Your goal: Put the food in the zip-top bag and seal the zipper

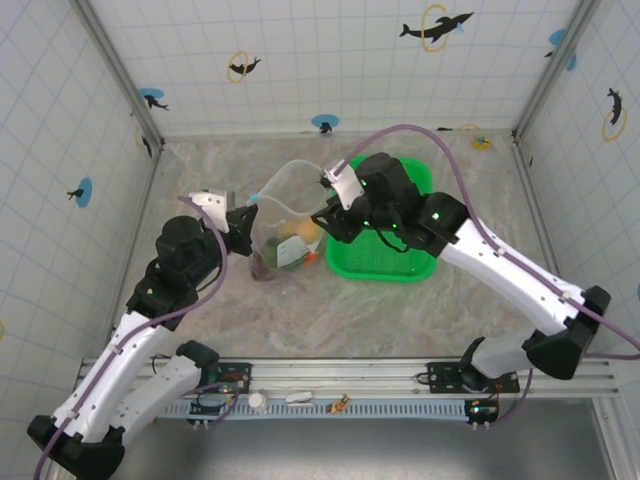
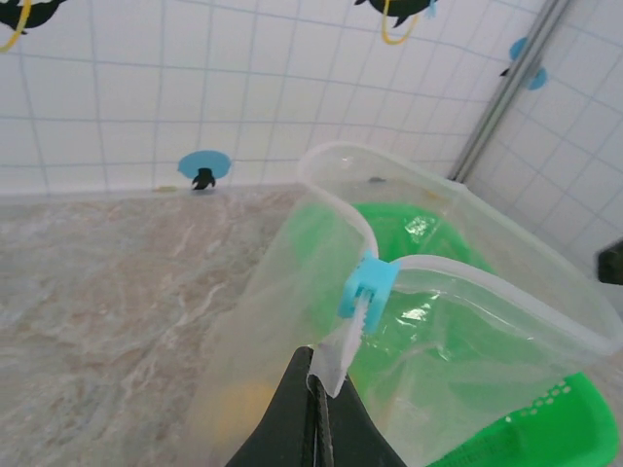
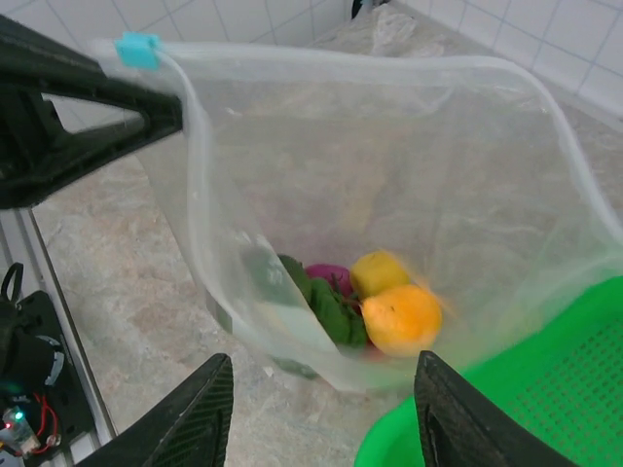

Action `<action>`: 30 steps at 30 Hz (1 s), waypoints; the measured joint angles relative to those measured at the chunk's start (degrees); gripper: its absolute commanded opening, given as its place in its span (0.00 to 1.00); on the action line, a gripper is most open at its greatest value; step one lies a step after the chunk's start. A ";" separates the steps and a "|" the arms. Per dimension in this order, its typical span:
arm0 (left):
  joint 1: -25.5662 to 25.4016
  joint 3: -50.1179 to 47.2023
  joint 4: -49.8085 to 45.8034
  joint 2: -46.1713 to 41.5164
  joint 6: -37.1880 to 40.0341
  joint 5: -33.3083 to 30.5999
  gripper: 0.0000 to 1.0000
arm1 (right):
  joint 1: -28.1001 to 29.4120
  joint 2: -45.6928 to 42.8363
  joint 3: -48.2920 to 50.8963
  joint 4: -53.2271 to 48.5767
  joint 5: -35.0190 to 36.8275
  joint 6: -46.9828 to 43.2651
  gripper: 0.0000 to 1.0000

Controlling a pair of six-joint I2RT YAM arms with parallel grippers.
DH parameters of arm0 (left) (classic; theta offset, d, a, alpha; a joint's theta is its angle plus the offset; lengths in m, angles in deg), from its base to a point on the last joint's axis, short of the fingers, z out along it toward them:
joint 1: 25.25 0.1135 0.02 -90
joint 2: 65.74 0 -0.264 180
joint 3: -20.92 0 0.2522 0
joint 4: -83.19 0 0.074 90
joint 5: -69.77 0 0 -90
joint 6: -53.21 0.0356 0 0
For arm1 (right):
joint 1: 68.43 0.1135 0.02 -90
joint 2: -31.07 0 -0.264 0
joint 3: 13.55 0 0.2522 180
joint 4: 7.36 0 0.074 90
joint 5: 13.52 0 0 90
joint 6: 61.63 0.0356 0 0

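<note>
Top external view: the zip-top bag (image 1: 272,215), food (image 1: 298,242) inside, stands at nine o'clock of the basket (image 1: 380,272). Left gripper (image 2: 313,377) pinches its edge; right gripper (image 3: 323,362) gapes empty — sealing the zipper (image 2: 368,288) seems next.

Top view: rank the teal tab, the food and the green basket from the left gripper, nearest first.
1. Teal tab, just beyond the left gripper.
2. Food, to its right, in the bag.
3. Green basket, farthest right.
</note>
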 measured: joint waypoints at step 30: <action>0.00 0.00 -1.31 0.33 0.68 10.91 0.00 | -15.21 8.76 29.24 3.21 13.31 6.16 0.05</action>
